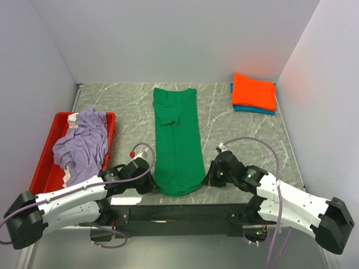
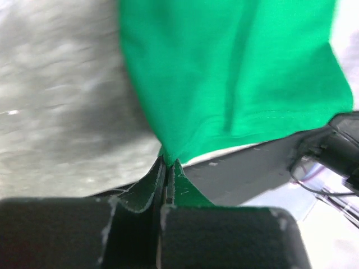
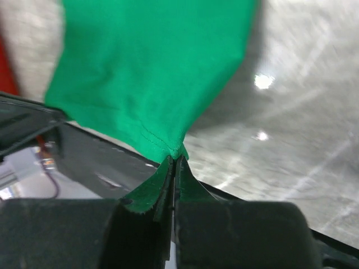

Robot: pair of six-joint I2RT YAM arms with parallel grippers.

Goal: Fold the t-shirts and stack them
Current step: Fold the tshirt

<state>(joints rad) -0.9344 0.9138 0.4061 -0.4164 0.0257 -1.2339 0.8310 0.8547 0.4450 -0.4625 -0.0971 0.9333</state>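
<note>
Both arms reach low and inward over the desk [image 1: 129, 112] to the green tee [image 1: 178, 140], a long strip at mid-desk. The left end effector [image 2: 166, 162] pinches its near left corner, and the right end effector [image 3: 175, 158] its near right corner. Left of the green tee, the tray [image 1: 45, 162] holds a crumpled lavender tee [image 1: 84, 143]. Far right of it, the orange tee [image 1: 254, 91] lies on the blue tee [image 1: 253, 109].

Robot lab bench: white partition walls [image 1: 168, 33], marble tabletop [image 1: 129, 106].
</note>
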